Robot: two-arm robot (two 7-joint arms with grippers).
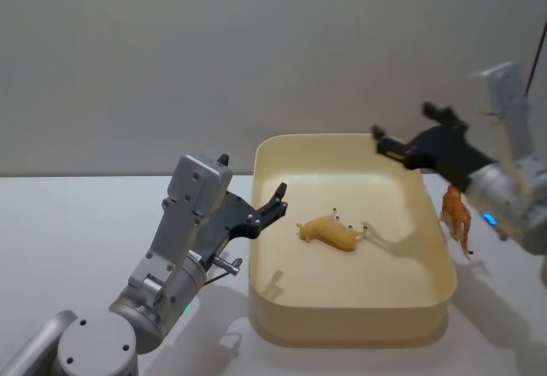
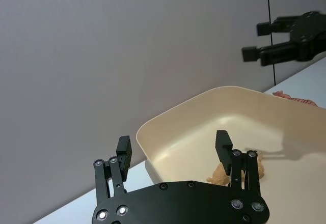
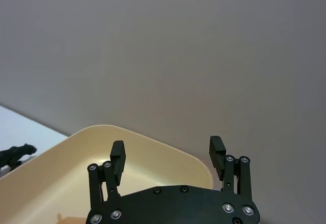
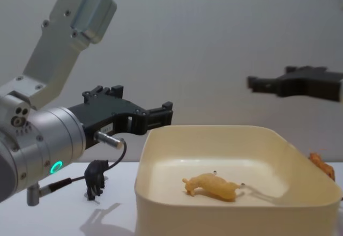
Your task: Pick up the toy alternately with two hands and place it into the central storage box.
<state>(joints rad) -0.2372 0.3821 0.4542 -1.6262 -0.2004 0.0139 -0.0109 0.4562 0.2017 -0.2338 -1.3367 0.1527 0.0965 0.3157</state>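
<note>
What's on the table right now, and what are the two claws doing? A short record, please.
Storage box: cream-yellow tub on the white table
Inside box: yellow toy animal, lying on its side
Right of box: orange toy animal, on the table
Left of box: dark toy animal, standing on the table
Left gripper: open, empty, raised by the box's left rim
Right gripper: open, empty, raised over the box's far right corner

Nothing readable is showing here. No lettering, label, brand mark, number or sign is appearing on the walls of the central storage box (image 1: 350, 323), and none is appearing on the left gripper (image 2: 173, 143) or the right gripper (image 3: 167, 148) beside and above that box.
</note>
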